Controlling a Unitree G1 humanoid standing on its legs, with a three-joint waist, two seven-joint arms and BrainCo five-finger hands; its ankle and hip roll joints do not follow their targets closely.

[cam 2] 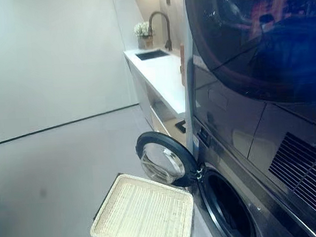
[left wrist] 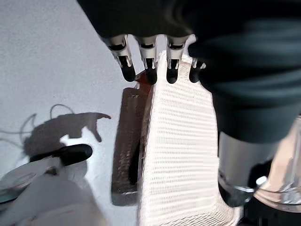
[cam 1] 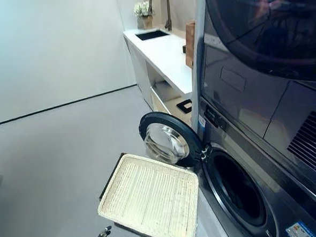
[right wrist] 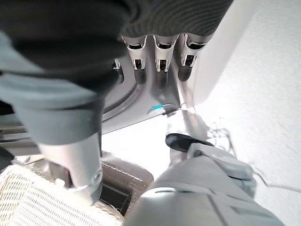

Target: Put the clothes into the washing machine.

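Woven basket [cam 1: 149, 198] lies empty before the open washing machine [cam 1: 243, 194]; our left hand [left wrist: 149, 66] and right hand [right wrist: 160, 61] hang with fingers relaxed, clutching nothing, so we judge loading done and closing the door [cam 1: 167, 139] next.

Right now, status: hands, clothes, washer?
Left hand open above white wicker basket. Right hand open near washing machine. Door open; no clothes visible.

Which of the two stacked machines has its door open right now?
The lower machine: its round door is swung out to the left, above the pale woven tray. The upper machine has its dark door closed.
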